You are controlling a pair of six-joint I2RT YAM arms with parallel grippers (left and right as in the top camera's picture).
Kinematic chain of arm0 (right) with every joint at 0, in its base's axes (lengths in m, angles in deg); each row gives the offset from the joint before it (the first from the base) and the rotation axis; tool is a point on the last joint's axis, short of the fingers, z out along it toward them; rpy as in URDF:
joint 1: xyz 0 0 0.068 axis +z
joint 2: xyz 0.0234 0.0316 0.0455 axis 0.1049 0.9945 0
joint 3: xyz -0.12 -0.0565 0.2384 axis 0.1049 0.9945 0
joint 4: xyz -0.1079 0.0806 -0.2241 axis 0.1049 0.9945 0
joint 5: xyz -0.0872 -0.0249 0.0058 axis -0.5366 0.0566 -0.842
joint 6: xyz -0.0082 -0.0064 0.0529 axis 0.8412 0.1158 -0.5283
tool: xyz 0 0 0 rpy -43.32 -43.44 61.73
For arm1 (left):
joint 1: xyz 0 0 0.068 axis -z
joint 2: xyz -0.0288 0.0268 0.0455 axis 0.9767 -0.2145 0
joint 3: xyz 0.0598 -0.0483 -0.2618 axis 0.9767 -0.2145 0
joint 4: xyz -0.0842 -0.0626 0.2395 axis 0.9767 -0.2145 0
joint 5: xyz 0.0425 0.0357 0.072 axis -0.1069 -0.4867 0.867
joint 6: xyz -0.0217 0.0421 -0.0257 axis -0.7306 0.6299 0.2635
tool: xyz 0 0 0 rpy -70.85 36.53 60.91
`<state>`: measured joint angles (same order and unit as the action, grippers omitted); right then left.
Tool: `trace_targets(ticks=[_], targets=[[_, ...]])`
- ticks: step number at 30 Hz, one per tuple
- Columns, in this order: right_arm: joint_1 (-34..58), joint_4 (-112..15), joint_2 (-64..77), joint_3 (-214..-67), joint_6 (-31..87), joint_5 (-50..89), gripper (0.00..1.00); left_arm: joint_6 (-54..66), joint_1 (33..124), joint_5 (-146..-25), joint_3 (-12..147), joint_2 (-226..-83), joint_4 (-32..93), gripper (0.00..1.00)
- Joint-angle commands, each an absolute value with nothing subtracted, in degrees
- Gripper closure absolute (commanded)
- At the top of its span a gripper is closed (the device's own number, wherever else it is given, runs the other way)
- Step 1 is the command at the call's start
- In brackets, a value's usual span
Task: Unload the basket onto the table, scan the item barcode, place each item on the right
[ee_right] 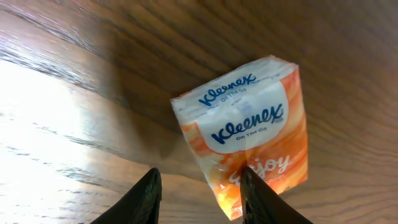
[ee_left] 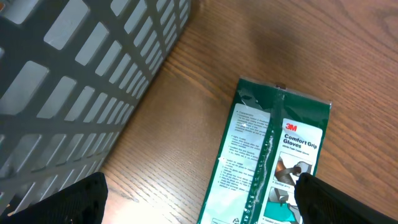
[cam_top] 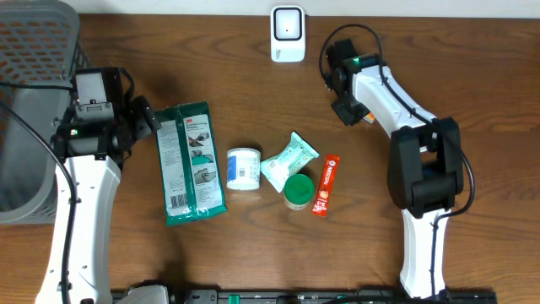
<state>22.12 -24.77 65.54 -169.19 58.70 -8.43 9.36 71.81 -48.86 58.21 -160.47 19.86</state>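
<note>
Tissues: orange-and-white Kleenex tissue pack (ee_right: 249, 130) lies on the brown wood-grain counter (ee_right: 74, 93), printed face toward the wrist camera, directly below the right gripper (ee_right: 200, 193). Right gripper jaws stand partly apart and are not closed on anything. One dark finger (ee_right: 258, 199) overlaps the pack's lower edge, contact not determinable; the other is clear of it over bare wood. In the overhead view only an orange sliver of the pack shows beside that gripper. The white box-shaped barcode scanner (cam_top: 288, 34) stands at the far edge, apart from the pack. Left gripper (ee_left: 199, 208) jaws are spread wide, holding nothing, above the flat green 3M glove packet (ee_left: 273, 155) and beside the grey mesh basket (ee_left: 74, 74). Mid-counter cluster: white cylindrical tub (cam_top: 244, 168), teal-and-white pouch (cam_top: 289, 159), green round lid (cam_top: 298, 190), red stick packet (cam_top: 326, 185).
</note>
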Motion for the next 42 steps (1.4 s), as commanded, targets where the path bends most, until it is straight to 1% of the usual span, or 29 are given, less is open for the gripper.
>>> trace_targets(ticks=[1, 5, 14, 19, 21, 22, 23, 24, 25, 26, 31, 37, 42], targets=[[22.29, -25.04, 62.91, -168.88, 59.75, -9.28, 0.63, 9.27, 71.57, -48.18, 59.46, -160.32, 19.77, 0.04], [22.19, -25.04, 62.93, -168.88, 59.68, -12.03, 0.62, 9.27, 71.57, -48.18, 59.46, -160.32, 19.77, 0.05], [20.83, -25.56, 62.96, -167.81, 59.70, -11.57, 0.60, 9.27, 71.57, -48.18, 59.46, -160.34, 19.77, 0.04], [19.74, -29.82, 62.96, -163.61, 59.70, -6.59, 0.59, 9.27, 71.57, -48.20, 59.46, -160.34, 19.77, 0.04], [19.61, -32.14, 62.96, -161.25, 59.70, -6.59, 0.61, 9.27, 71.57, -48.18, 59.46, -160.32, 19.77, 0.05], [19.61, -33.06, 62.96, -160.20, 59.70, -6.59, 0.63, 9.27, 71.57, -48.20, 59.46, -160.32, 19.77, 0.04], [19.61, -33.58, 62.96, -159.35, 59.70, -6.61, 0.68, 9.27, 71.57, -48.20, 59.46, -160.34, 19.79, 0.04], [19.67, -33.58, 62.96, -159.07, 59.70, -6.61, 0.78, 9.27, 71.57, -48.18, 59.46, -160.32, 19.79, 0.04], [19.80, -33.41, 62.96, -159.07, 59.68, -6.61, 0.93, 9.27, 71.57, -48.18, 59.46, -160.34, 19.77, 0.04], [20.00, -33.34, 62.89, -159.13, 59.66, -6.61, 0.99, 9.27, 71.57, -48.18, 59.46, -160.34, 19.77, 0.04], [21.49, -33.17, 60.03, -160.12, 58.37, -5.72, 0.99, 9.27, 71.57, -48.20, 59.46, -160.34, 19.77, 0.04], [21.14, -33.23, 51.48, -160.66, 57.67, 6.98, 0.99, 9.27, 71.57, -48.18, 59.46, -160.34, 19.77, 0.04], [18.99, -33.45, 42.24, -160.68, 49.78, 19.31, 0.99, 9.27, 71.57, -48.18, 59.46, -160.32, 19.77, 0.04]])
